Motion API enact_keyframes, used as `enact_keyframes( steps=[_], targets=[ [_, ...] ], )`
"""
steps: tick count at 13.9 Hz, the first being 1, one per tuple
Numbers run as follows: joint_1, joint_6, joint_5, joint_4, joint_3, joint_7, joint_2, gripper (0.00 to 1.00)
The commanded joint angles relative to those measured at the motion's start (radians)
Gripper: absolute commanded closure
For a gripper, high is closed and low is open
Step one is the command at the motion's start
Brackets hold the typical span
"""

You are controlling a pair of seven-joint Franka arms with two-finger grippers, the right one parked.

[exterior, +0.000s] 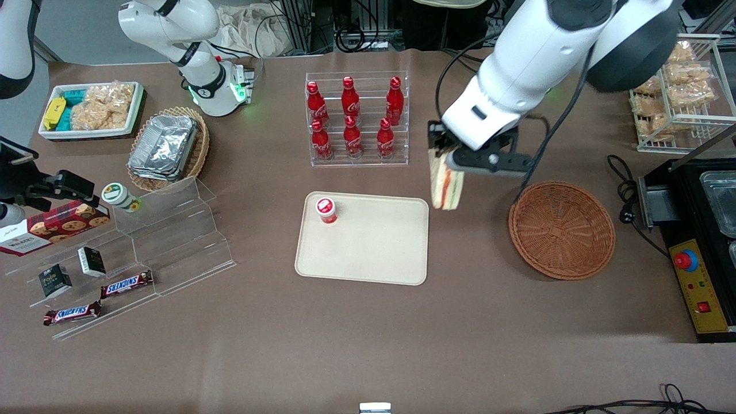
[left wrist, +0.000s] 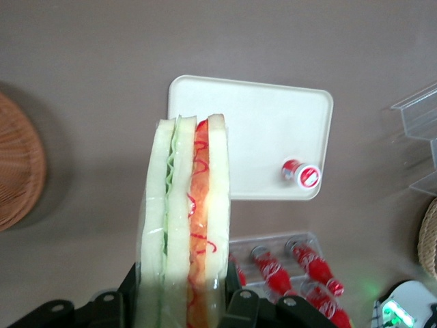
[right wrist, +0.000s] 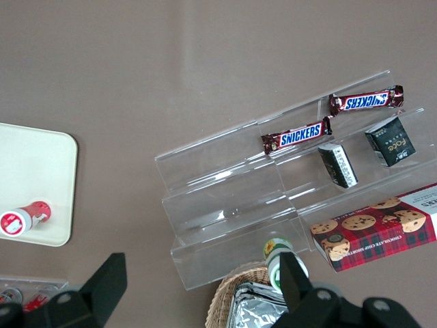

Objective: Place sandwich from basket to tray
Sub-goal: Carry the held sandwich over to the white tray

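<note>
- The sandwich (exterior: 446,183) hangs in the air, above the table (exterior: 368,345), between the tray (exterior: 374,253) and the basket (exterior: 562,230), clear of both.
- The tool (exterior: 444,154) pinches the sandwich at its upper end; its layers of bread and filling stand on edge.
- 1 small red-capped bottle (exterior: 326,210) stands on the tray, near a corner.
- 6 red cola bottles (exterior: 352,118) stand in a clear rack farther from the front camera than the tray.
</note>
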Motion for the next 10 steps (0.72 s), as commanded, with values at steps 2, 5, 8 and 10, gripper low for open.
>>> enact_keyframes(
  steps=[2,5,8,10],
  targets=[
    [-0.085,0.159,0.176,-0.005,-0.047,-0.092,0.192,0.48],
    [-0.123,0.280,0.313,-0.010,-0.046,-0.129,0.349,0.48],
    [-0.145,0.341,0.492,-0.014,-0.023,-0.170,0.501,0.48],
    [-0.143,0.345,0.554,-0.023,-0.004,-0.173,0.552,0.48]
  ],
)
